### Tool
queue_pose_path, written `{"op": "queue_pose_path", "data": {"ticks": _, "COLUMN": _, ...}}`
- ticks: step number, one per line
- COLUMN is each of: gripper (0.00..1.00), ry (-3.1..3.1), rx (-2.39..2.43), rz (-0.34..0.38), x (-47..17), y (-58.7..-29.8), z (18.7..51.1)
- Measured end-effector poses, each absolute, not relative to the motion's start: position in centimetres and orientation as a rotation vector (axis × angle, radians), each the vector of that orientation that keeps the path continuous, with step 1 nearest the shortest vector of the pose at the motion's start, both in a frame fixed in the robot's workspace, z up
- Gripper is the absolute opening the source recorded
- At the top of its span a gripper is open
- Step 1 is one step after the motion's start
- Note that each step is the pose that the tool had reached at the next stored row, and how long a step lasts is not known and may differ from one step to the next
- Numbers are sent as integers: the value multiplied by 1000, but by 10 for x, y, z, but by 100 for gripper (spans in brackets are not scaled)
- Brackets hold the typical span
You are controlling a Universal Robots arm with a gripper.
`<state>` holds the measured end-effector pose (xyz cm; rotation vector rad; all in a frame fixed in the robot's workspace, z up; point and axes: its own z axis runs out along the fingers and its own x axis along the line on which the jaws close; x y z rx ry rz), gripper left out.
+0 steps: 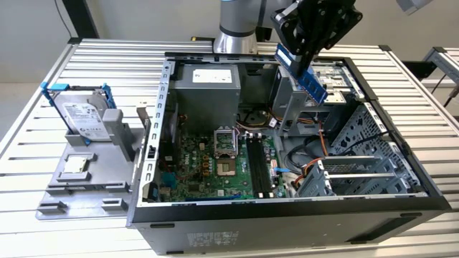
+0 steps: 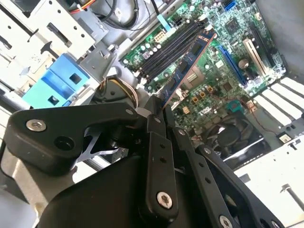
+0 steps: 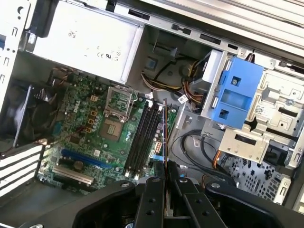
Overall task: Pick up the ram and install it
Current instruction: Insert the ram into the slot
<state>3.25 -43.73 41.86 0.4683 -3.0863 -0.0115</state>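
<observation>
My gripper (image 1: 304,58) hangs above the open computer case (image 1: 287,208), shut on the ram (image 1: 310,80), a long blue circuit-board stick with black chips that slants down from the fingers. In the second wrist view the ram (image 2: 187,66) reaches out from the black fingers (image 2: 156,124) over the green motherboard. It shows edge-on in the first wrist view, where the ram (image 3: 165,135) lies roughly in line with the long black slots (image 3: 142,137). The slots (image 1: 259,166) sit well below it on the motherboard (image 1: 208,172).
A silver hard drive (image 1: 83,121) in blue brackets stands on a grey fixture at the exterior view's left. Inside the case are a grey power supply (image 1: 208,91), loose cables (image 1: 315,156), a metal drive cage (image 1: 358,166) and a blue caddy (image 3: 235,92).
</observation>
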Motion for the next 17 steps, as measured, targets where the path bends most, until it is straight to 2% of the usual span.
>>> {"op": "queue_pose_path", "data": {"ticks": 17, "gripper": 0, "ry": -3100, "rx": 369, "rz": -12, "x": 33, "y": -437, "z": 416}}
